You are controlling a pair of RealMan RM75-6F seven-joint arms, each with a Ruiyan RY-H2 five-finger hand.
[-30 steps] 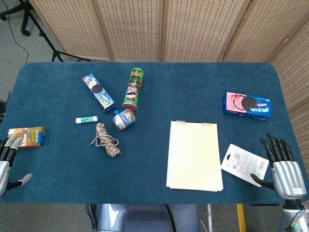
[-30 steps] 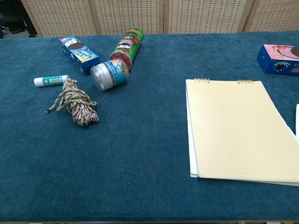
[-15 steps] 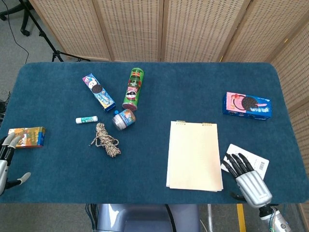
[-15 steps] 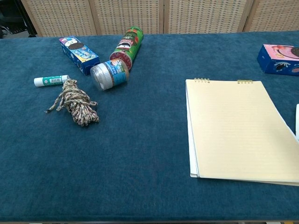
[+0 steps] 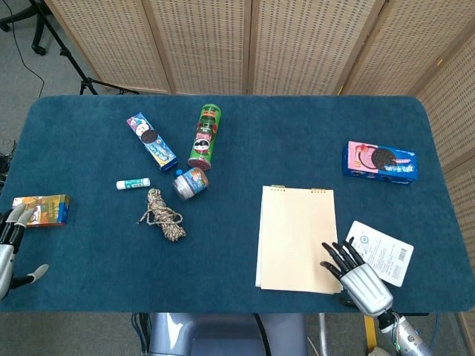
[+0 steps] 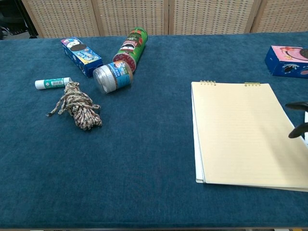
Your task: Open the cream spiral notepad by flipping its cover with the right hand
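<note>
1. Head view: cream spiral-bound paper notepad (image 5: pixel 297 239) lies closed, right of centre on the blue bench (image 5: pixel 245 141); right robot hand (image 5: pixel 355 272) released, fingers spread over its near-right corner.
2. Chest view: fingertips (image 6: pixel 298 130) enter at the notepad's (image 6: pixel 240 130) right edge. Advice: hook the cover's free bottom edge, flip toward the spiral.

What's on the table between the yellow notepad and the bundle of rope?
Nothing: between the cream notepad and the rope bundle there is only bare blue tablecloth. Both the head view and the chest view show that.

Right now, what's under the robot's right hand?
The right hand hovers open over the notepad's near right corner. That corner is covered, so contact cannot be seen.
</note>
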